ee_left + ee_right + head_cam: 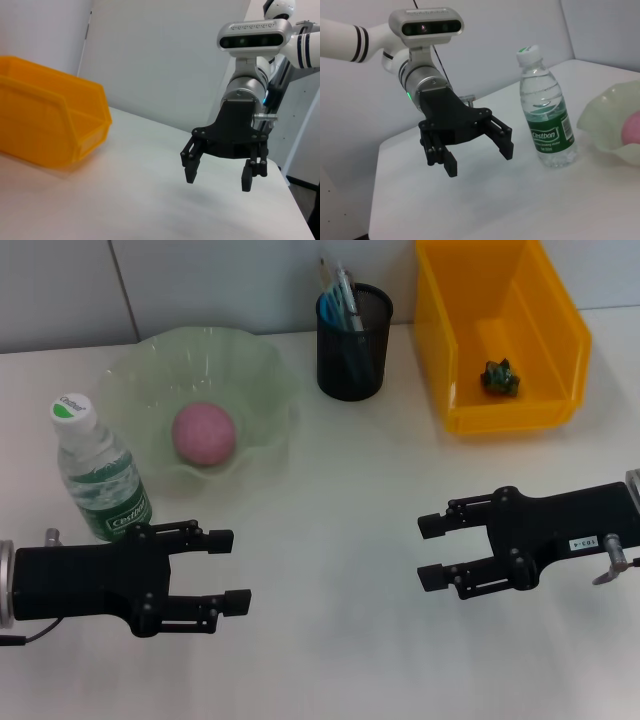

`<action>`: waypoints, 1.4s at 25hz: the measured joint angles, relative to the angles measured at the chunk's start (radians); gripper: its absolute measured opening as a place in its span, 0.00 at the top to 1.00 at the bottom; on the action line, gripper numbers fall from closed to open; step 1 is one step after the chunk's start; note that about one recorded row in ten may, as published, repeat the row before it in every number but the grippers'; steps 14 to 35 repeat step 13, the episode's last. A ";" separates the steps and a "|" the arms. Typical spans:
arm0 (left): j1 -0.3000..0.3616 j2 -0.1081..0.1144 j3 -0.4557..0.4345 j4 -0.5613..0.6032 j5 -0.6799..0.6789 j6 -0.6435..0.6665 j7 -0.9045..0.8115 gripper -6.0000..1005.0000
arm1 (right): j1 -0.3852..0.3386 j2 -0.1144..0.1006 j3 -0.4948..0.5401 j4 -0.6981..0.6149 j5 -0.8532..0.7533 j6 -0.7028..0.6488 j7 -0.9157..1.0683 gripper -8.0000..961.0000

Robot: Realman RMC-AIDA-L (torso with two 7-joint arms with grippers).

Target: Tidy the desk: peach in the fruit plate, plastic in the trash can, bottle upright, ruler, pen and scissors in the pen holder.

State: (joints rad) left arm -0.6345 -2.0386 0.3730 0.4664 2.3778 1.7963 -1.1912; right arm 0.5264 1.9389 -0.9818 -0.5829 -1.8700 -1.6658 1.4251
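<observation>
Two grippers hang over the white desk with nothing in them. The left gripper is near the front, just beside the water bottle, and its fingers are spread wide. The right gripper is on the other side, in front of the yellow bin, and its fingers are wide apart too.

Most of the tidy-up looks done. The pink peach sits in the pale green fruit plate. The bottle stands upright with its cap on top. A small green crumpled bit, likely the plastic, lies in the bottom of the yellow bin, which seems to be the trash can. The black mesh pen holder has some long things standing in it.

I see nothing loose on the desk, so I think little or nothing is left to do.

Some things are hard to tell. What stands in the pen holder is bunched up, so I cannot pick out the ruler, pen and scissors one by one. The bin's far end is cut off.
</observation>
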 joint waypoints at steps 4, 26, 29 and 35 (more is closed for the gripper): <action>-0.001 -0.001 0.006 0.000 0.000 0.001 -0.001 0.20 | 0.000 0.000 0.003 0.000 0.000 -0.006 0.000 0.24; -0.002 -0.001 0.007 0.000 0.000 0.002 -0.002 0.20 | 0.000 0.000 0.005 0.000 0.000 -0.009 -0.002 0.24; -0.002 -0.001 0.007 0.000 0.000 0.002 -0.002 0.20 | 0.000 0.000 0.005 0.000 0.000 -0.009 -0.002 0.24; -0.002 -0.001 0.007 0.000 0.000 0.002 -0.002 0.20 | 0.000 0.000 0.005 0.000 0.000 -0.009 -0.002 0.24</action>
